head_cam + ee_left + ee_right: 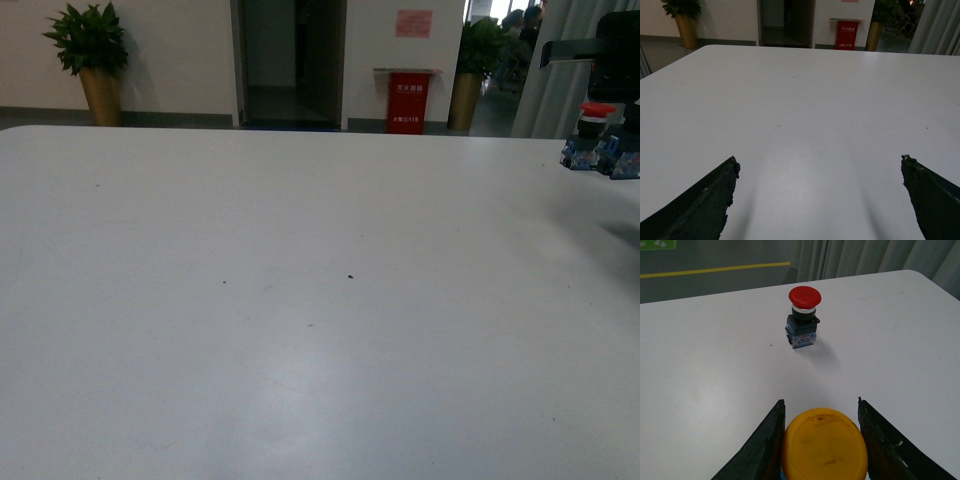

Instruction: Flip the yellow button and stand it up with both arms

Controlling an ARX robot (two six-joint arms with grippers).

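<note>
R gripper (820, 402) is clamped on the yellow button (824, 445), a small push switch w/ flat round yellow-orange plastic cap. The cap fills the gap btw the two narrow black fingers (765, 445) and touches both; cap face points at the wrist cam, body hidden behind it. Can't tell if it touches the white flat table (700, 365). A red mushroom-cap switch (803, 320) w/ black collar and blue blocky body stands upright on the table, beyond the fingertips and apart from the yellow button. In front view both sit at the table's far right edge under the bulky black right arm (618, 45). L gripper (820, 161) has jaws spread wide, only tabletop showing btw them.
</note>
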